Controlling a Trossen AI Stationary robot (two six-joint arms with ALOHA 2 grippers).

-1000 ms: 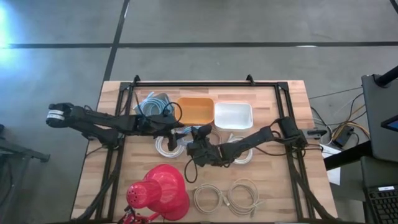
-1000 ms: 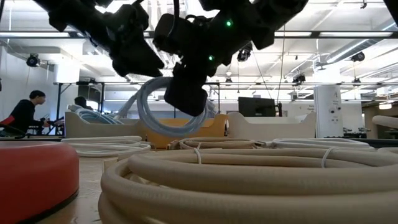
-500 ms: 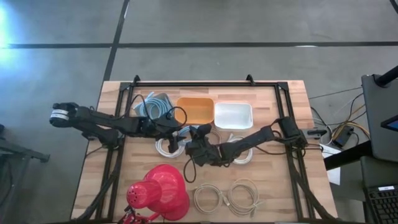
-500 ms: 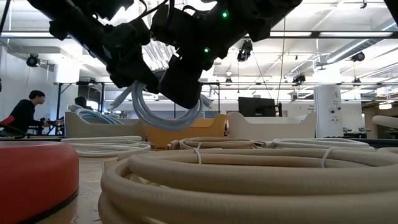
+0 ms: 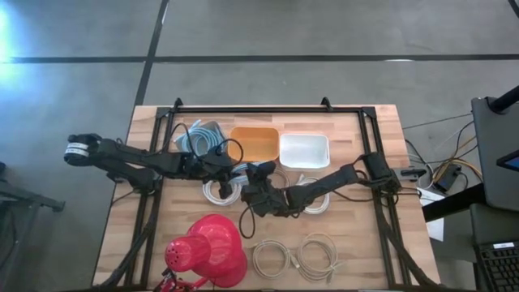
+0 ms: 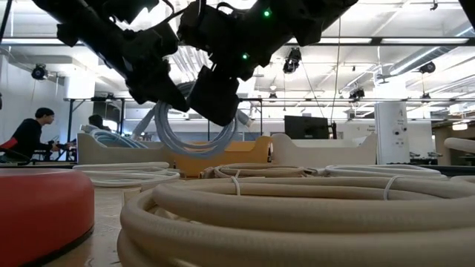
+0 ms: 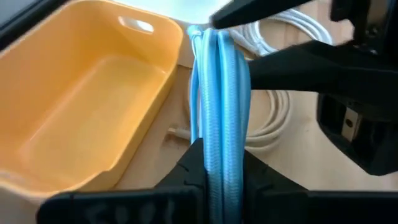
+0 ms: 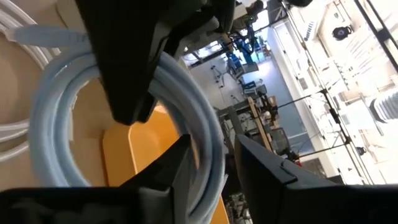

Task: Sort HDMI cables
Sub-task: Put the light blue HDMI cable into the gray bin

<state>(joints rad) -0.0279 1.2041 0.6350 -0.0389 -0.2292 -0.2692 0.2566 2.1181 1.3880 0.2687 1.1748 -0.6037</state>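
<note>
both grippers meet over the wooden surface (image 5: 365, 243) beside the orange plastic tray (image 5: 255, 143): left gripper (image 7: 214, 163) fingers pinching a light blue coiled hdmi cable (image 6: 194, 127) held aloft, right gripper (image 8: 211, 163) fingers straddling the same coil, seemingly a handover before binning.

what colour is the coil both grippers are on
Light blue. The coil shows best in the left wrist view, clamped between the left gripper's fingers.

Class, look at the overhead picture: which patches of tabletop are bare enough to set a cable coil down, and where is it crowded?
Bare wood lies at the table's right edge, right of the white bin, and in the near-right corner beside the beige coils. The orange bin is empty. The centre is crowded: the left pincer grips and the right pincer straddles the light blue cable coil above white coils.
</note>
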